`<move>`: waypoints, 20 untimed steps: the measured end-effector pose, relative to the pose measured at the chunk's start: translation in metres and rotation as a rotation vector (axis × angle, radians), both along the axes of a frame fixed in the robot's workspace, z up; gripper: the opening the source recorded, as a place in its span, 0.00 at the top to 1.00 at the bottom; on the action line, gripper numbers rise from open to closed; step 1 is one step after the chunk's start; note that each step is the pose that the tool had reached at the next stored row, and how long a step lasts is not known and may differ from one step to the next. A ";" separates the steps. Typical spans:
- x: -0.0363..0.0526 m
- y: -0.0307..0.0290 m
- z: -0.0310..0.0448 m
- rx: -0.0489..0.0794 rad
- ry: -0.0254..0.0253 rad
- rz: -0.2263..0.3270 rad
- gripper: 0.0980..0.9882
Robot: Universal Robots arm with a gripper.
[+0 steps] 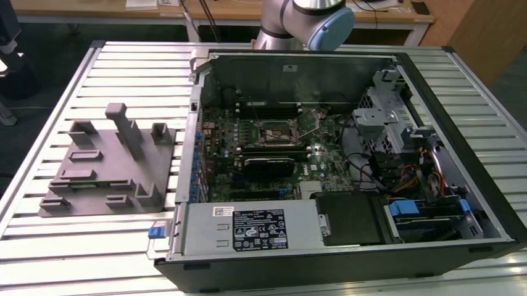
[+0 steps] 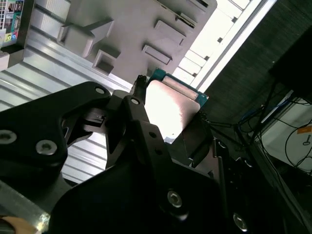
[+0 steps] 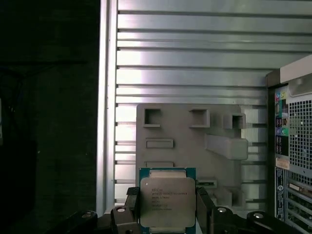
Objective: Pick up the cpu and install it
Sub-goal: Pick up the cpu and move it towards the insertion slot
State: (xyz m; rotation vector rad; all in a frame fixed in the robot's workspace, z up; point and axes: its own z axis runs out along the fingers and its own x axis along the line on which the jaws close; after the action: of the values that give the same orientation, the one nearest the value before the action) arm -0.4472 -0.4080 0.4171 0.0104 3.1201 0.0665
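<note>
The gripper (image 3: 168, 210) was clamped on the cpu (image 3: 167, 195), one black finger (image 3: 132, 207) against each of two opposite edges; the chip's pale metal top faced the camera in the first wrist view, its green edge showing around it; in the second wrist view the cpu (image 2: 170, 109) showed bright between the same fingers. It was held off the desk (image 3: 195, 58), apart from the grey block (image 3: 185, 131) that lay on the slats beyond it. In the exterior view the grey block (image 1: 107, 166) sat on the desk (image 1: 123, 74) just beside the open computer case (image 1: 346, 160), on the exterior view's left; the socket (image 1: 276, 131) lay on the board inside the case; the arm (image 1: 305, 21) rose behind the case.
</note>
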 end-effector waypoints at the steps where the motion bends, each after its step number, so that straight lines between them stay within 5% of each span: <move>1: 0.0000 0.0000 0.0013 0.000 0.0000 0.000 0.50; 9: 0.0055 0.0001 0.0016 0.000 0.0000 0.000 0.50; 20: 0.0386 0.0006 0.0016 0.000 0.0000 0.000 0.50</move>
State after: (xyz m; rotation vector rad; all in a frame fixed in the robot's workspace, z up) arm -0.4086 -0.4073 0.4187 0.0103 3.1202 0.0665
